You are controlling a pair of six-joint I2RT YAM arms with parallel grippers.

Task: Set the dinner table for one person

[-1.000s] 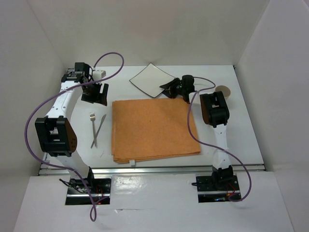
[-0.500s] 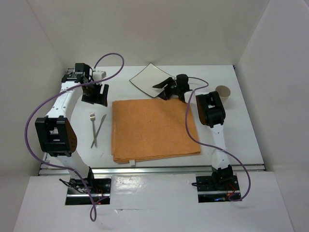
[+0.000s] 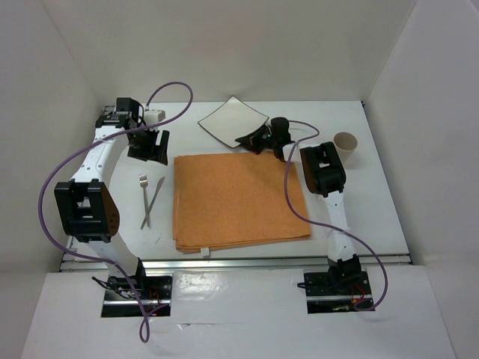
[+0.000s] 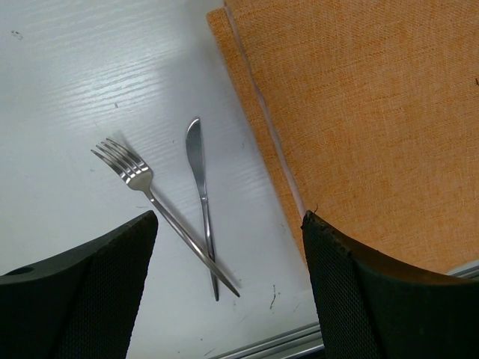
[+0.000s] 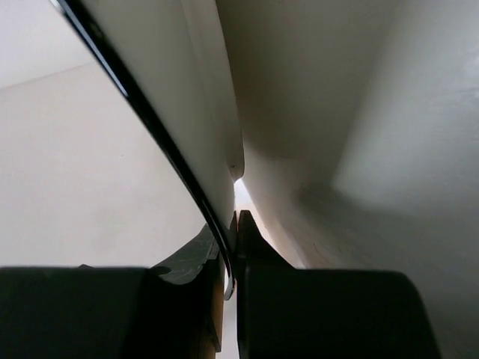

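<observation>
Moved since the earlier views: right gripper (image 3: pixel 252 140), advanced toward the upper left and now clenched on the near edge of the square plate (image 3: pixel 230 120); the plate has shifted slightly left with it. The wrist view shows the dark rim pinched between the fingers. Left gripper (image 3: pixel 147 149): unchanged, jaws spread wide, holding nothing, at upper left above fork (image 4: pixel 142 179) and knife (image 4: pixel 198 172), which lie crossed at the handles. Orange mat (image 3: pixel 239 198): centre, flat, bare. Paper cup (image 3: pixel 346 143): upright, right of the plate, apart from it. Dinner table (image 3: pixel 374 209): fills the middle of the overhead view, under every item. Judged rigid, fixed and smooth: it offers no hold, and items probably slide on it. Plate judged stiff, slick and breakable; rim grip suits.
</observation>
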